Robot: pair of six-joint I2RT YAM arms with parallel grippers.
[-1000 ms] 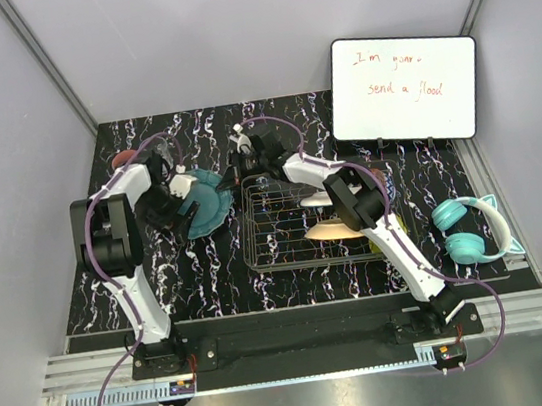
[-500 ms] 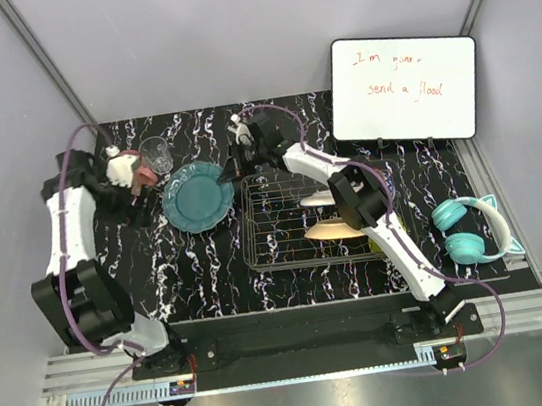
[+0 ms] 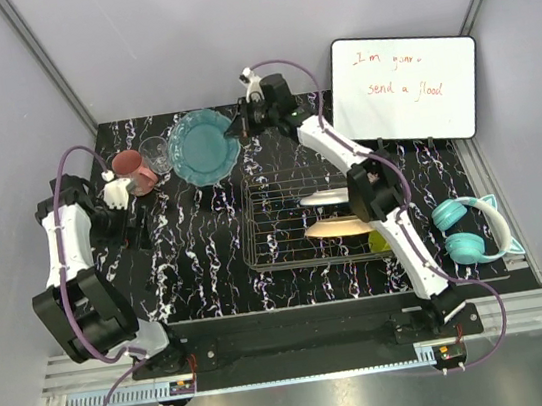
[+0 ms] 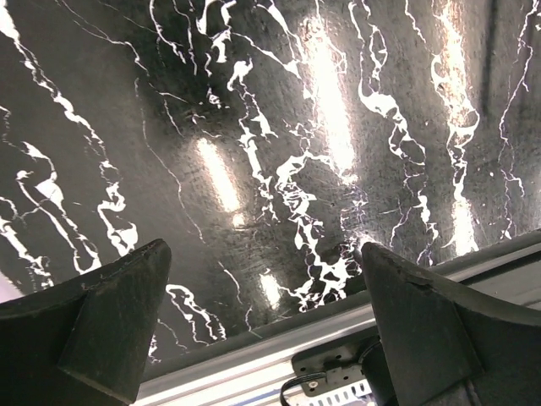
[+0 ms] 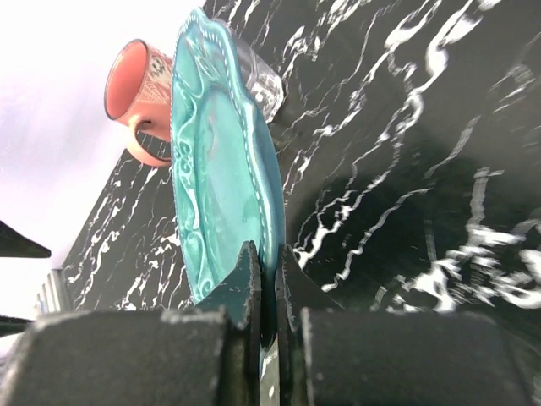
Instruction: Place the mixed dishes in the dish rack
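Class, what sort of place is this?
Probably a robotics lab cell, not a kitchen: plain panels wall in a marbled table, with a handwritten whiteboard and headphones near the dish rack.

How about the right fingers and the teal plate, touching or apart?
Touching. The right wrist view shows the right fingers pinched on the teal plate at its rim.

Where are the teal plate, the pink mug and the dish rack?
teal plate (image 3: 204,148), top external view, middle of face
pink mug (image 5: 152,93), right wrist view, outer wall
dish rack (image 3: 248,231), top external view, left wire wall
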